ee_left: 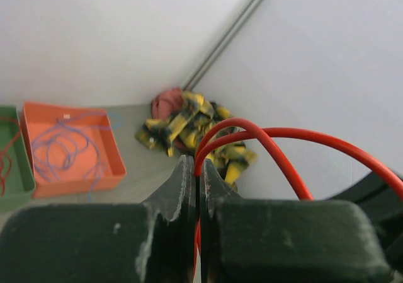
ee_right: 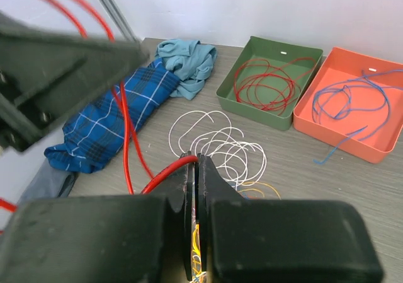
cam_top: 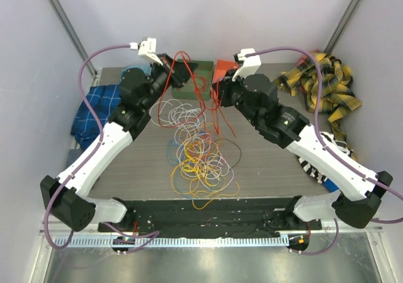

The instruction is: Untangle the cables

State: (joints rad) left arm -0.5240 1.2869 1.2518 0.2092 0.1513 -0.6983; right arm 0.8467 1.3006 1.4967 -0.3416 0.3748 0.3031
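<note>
The cables [cam_top: 198, 154] lie heaped at centre of the top view. I judge them light, limp, springy loops that snag one another. My left gripper [ee_left: 196, 166] and right gripper [ee_right: 194, 160] both clench one red cable [ee_left: 296, 133], thin and likely slick, best pinched near a free end. In my right wrist view, the plaid cloth [ee_right: 107, 122] at left and the green tray [ee_right: 252, 111] at upper right could catch trailing loops.

Fig. 1. I see glossy red plastic sheathing on the red cable [ee_left: 296, 135]. The fingers [ee_left: 179, 188] of the left gripper [ee_left: 197, 173] look matt black and scuffed. The table [ee_right: 352, 195] shows matt grey wood grain, the orange tray [ee_right: 340, 141] smooth plastic, the blue plaid cloth [ee_right: 107, 122] a soft weave.
</note>
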